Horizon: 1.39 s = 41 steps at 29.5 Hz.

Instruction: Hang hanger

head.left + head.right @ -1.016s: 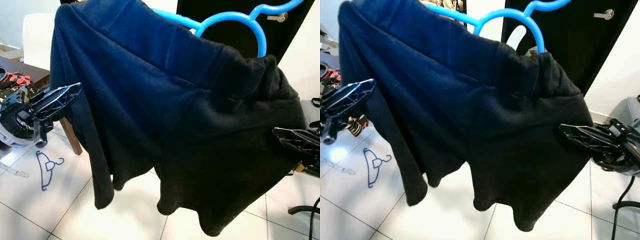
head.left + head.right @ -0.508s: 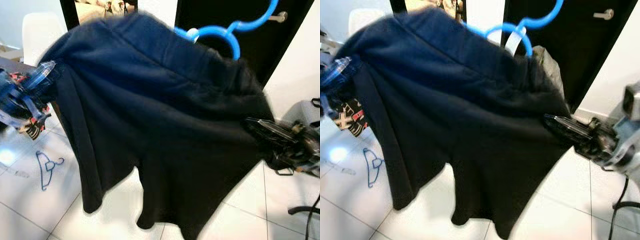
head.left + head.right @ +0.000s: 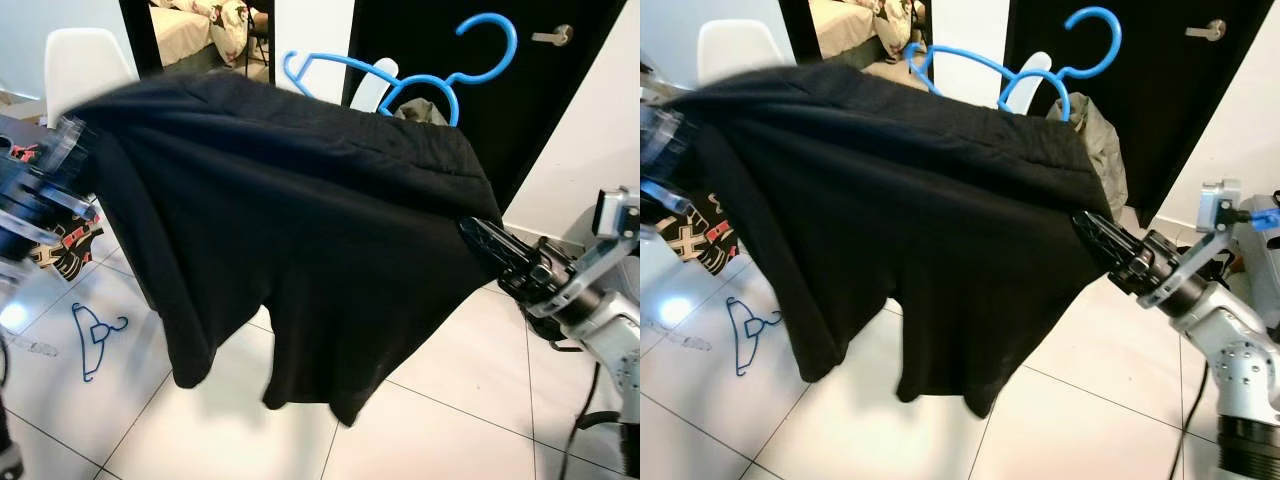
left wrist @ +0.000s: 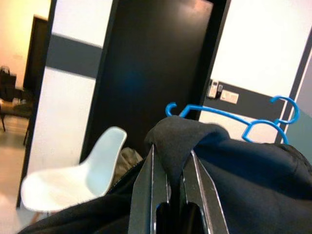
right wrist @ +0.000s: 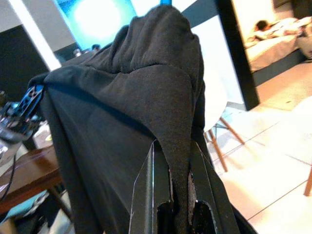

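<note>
your right gripper (image 5: pixel 173 190) and left gripper (image 4: pixel 168 187) each pinch a fold of the black shorts (image 3: pixel 300 230), stretched between them above the tiled floor (image 3: pixel 440 420). the blue hanger (image 3: pixel 440 75) pokes up behind the waistband, before the dark door (image 3: pixel 500 100).

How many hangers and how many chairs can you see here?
Blue hangers: 2, one in the black garment and one on the floor
White chairs: 2
Total: 4
</note>
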Motion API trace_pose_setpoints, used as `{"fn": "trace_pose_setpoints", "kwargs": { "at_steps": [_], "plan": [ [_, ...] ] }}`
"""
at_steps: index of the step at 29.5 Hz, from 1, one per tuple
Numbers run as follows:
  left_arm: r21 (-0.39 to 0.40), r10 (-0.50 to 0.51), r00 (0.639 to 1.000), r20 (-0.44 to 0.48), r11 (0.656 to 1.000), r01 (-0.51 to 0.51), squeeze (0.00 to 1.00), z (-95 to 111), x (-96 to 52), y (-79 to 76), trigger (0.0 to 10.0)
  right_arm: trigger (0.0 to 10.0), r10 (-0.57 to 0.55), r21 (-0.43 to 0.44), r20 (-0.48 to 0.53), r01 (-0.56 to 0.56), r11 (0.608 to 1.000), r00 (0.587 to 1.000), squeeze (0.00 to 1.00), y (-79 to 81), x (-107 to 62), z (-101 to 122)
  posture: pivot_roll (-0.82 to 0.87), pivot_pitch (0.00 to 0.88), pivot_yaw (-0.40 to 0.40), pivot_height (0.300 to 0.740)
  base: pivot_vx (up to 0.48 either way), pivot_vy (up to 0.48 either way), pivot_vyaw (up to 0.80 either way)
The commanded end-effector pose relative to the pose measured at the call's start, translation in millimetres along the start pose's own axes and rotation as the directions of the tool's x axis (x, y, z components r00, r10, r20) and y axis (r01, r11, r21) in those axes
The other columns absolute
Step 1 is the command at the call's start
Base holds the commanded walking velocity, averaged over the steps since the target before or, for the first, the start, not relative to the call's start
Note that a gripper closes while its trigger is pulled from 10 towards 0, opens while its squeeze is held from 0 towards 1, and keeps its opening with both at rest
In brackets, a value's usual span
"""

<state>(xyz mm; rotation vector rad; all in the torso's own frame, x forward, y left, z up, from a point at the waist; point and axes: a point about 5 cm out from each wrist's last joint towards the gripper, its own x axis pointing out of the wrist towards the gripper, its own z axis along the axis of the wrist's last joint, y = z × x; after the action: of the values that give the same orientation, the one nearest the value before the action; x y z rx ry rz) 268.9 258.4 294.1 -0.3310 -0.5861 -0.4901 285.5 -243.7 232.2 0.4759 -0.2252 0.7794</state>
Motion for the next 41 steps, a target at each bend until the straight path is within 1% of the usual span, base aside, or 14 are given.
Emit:
{"fn": "trace_pose_setpoints", "kwargs": {
  "at_steps": [1, 8, 14, 15, 17, 20, 21, 27, 29, 33, 37, 39, 40, 41],
  "plan": [
    [-0.113, -0.058, 0.997, -0.053, 0.992, 0.052, 0.0, -35, 1.5, -28.7, 0.0, 10.0, 0.0, 0.0, 0.201, 0.0, 1.0, 0.98, 0.0, 5.7, 8.2, 21, 0.02, 0.058, -0.034, 0.74, 0.0, 0.0, 0.0],
    [-0.239, -0.13, 0.984, -0.121, 0.966, 0.099, 0.0, -77, 3.3, -63.1, 0.0, 10.0, 0.133, 0.019, 0.252, -0.142, 0.99, 0.958, 0.0, 30.4, 27.7, 22, 0.01, 0.058, -0.031, 0.74, 0.0, 0.0, 0.0],
    [-0.267, -0.146, 0.981, -0.129, 0.958, 0.108, 0.0, -85, 5.3, -72.2, 0.2, 10.0, 0.269, -0.054, 0.017, -0.268, 0.962, 0.963, 0.0, 53.7, 35.7, -11, 0.02, 0.057, -0.03, 0.74, 0.0, 0.0, 0.0],
    [-0.262, -0.151, 0.981, -0.122, 0.958, 0.114, 0.0, -80, 4.9, -69.3, 9.5, 10.0, 0.269, -0.08, -0.058, -0.273, 0.959, 0.961, 0.0, 54.7, 35.1, -21, 0.02, 0.057, -0.031, 0.74, 0.0, 0.0, 0.0],
    [-0.257, -0.163, 0.98, -0.111, 0.958, 0.13, 0.0, -72, 4.1, -64.3, 10.0, 10.0, 0.241, -0.099, -0.101, -0.251, 0.963, 0.965, 0.0, 50.2, 33.6, -25, 0.02, 0.059, -0.031, 0.74, 0.0, 0.0, 0.0],
    [-0.251, -0.175, 0.98, -0.093, 0.957, 0.147, 0.06, -61, 2.5, -59.6, 10.0, 10.0, 0.208, -0.12, -0.123, -0.223, 0.967, 0.97, 0.0, 44.4, 31.4, -27, 0.02, 0.059, -0.032, 0.74, 0.0, 0.0, 0.0],
    [-0.258, -0.203, 0.977, -0.071, 0.95, 0.179, 1.0, -49, -0.3, -55.1, 10.0, 10.0, 0.179, -0.137, -0.131, -0.197, 0.971, 0.975, 0.0, 38.6, 29.0, -25, 0.03, 0.059, -0.033, 0.74, 0.0, 0.0, 0.0],
    [-0.259, -0.295, 0.954, -0.052, 0.927, 0.273, 1.0, -29, -8.6, -55.9, 10.0, 10.0, 0.144, -0.158, -0.115, -0.161, 0.974, 0.983, 0.0, 31.6, 26.2, -19, 0.03, 0.058, -0.033, 0.74, 0.0, 0.0, 0.0],
    [-0.271, -0.372, 0.924, -0.085, 0.902, 0.337, 1.0, -22, -21.9, -57.5, 10.0, 10.0, 0.113, -0.165, -0.081, -0.125, 0.978, 0.99, 0.0, 28.0, 27.0, -15, 0.03, 0.057, -0.035, 0.74, 0.0, 0.0, 0.0],
    [-0.269, -0.375, 0.918, -0.125, 0.904, 0.333, 1.0, -24, -29.7, -54.9, 10.0, 10.0, 0.082, -0.171, -0.054, -0.09, 0.981, 0.995, 0.0, 24.7, 28.7, -14, 0.03, 0.057, -0.039, 0.74, 0.0, 0.0, 0.0],
    [-0.22, -0.291, 0.932, -0.218, 0.945, 0.244, 1.0, -37, -38.1, -45.4, 10.0, 10.0, -0.006, -0.16, -0.014, 0.004, 0.987, 1.0, 0.0, 14.8, 34.3, -16, 0.03, 0.06, -0.042, 0.74, 0.0, 0.0, 0.0],
    [-0.161, -0.243, 0.914, -0.325, 0.966, 0.2, 1.0, -51, -40.5, -42.6, 10.0, 10.0, -0.052, -0.148, -0.016, 0.049, 0.988, 0.999, 0.0, 11.2, 38.6, -22, 0.04, 0.059, -0.045, 0.74, 0.0, 0.0, 0.0],
    [-0.08, -0.188, 0.869, -0.457, 0.982, 0.171, 1.0, -68, -43.2, -39.7, 10.0, 10.0, -0.068, -0.148, -0.042, 0.061, 0.987, 0.997, 0.0, 10.4, 40.6, -27, 0.04, 0.06, -0.046, 0.74, 0.0, 0.0, 0.0],
    [-0.08, -0.188, 0.869, -0.457, 0.982, 0.171, 1.0, -68, -43.2, -39.7, 10.0, 10.0, -0.068, -0.148, -0.042, 0.061, 0.987, 0.997, 0.0, 10.4, 40.6, -27, 0.04, 0.06, -0.046, 0.74, 0.0, 0.0, 0.0]
  ]
}}
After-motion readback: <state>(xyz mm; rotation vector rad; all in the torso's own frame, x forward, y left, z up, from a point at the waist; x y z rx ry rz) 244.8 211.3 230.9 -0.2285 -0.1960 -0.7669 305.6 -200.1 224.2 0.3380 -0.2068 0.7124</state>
